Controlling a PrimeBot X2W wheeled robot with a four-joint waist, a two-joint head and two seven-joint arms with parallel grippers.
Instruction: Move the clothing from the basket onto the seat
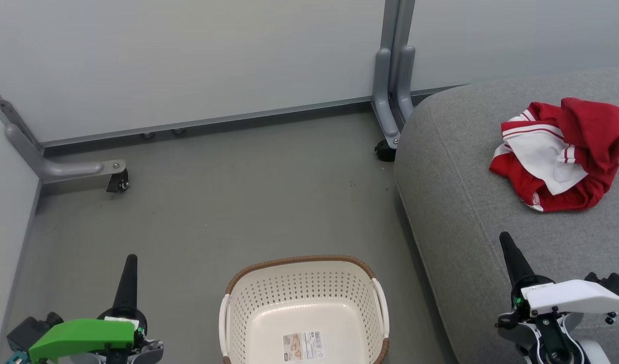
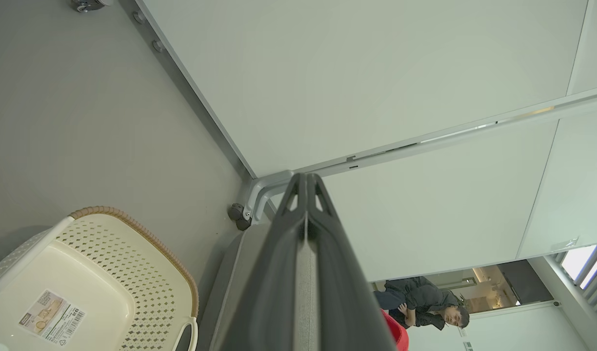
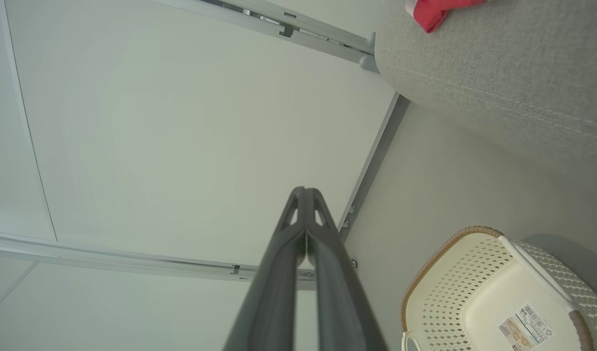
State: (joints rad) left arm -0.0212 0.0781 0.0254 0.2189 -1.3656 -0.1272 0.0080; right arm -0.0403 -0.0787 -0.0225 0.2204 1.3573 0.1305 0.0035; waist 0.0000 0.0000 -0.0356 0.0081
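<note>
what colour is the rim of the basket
Brown, with a woven look, on the rim of the cream-white basket; the head view shows it best.

Supports: floor and seat.
Grey floor [image 1: 228,202]: basket [image 1: 299,290] sits bottom centre of frame. Grey seat [image 1: 456,212] at right: red-white clothing [image 1: 562,151] bunched on it, upper right.

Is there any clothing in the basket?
No, the basket holds nothing but a paper label; the red clothing lies on the seat.
</note>
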